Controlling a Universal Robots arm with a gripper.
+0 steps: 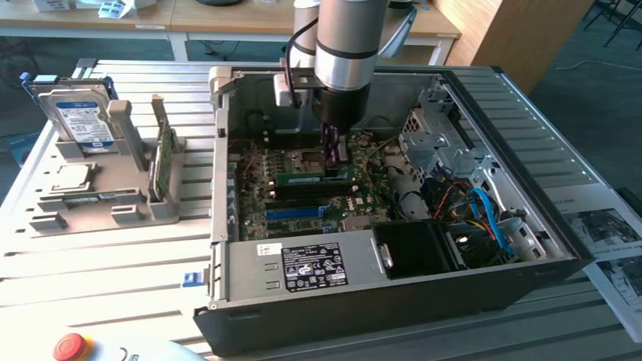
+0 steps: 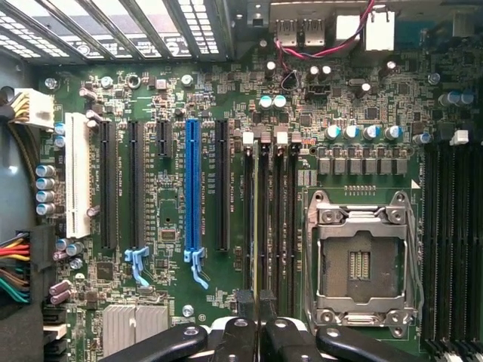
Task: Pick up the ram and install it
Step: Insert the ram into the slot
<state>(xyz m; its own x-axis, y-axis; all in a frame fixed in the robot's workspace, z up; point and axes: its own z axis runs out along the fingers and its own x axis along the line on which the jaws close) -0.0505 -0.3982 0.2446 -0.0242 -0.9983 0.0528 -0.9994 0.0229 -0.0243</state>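
Deep inside an open black-and-silver desktop computer case [image 1: 401, 308], laid on its side on a slatted grey metal surface [image 1: 101, 271]. Reaches straight down from above with a silver-and-black robot arm [image 1: 346, 45]. Grips one end of the ram [image 1: 301, 178], a long, narrow green circuit-board stick, in the black two-fingered gripper [image 2: 256, 300], fingers drawn in to a thin slit around the board. Shows the stick edge-on in the wrist view, as a pale line along one of four black memory slots [image 2: 281, 226] on the green motherboard [image 2: 166, 151]. Stands just beside the square silver CPU socket [image 2: 361, 264], between that socket and a long blue expansion slot [image 2: 193, 188]. Cannot tell whether the stick sits fully home in its slot.

Elsewhere in the case, toward the camera in the exterior view: a silver power supply box [image 1: 301, 267] with a black label, and blue cables [image 1: 492, 218] near the wall on the exterior view's right.

Well apart from the case, on the exterior view's left: a grey plastic holder [image 1: 101, 207] on the surface, carrying an upright boxy silver hard drive [image 1: 75, 113] with a blue-white label, a second green stick [image 1: 161, 158] on edge in a slot, and a flat square silver chip [image 1: 71, 177]. Near the lower edge of the exterior view, a round red push button [image 1: 71, 346]. On the exterior view's right, printed paper sheets [image 1: 612, 233] beside the case.
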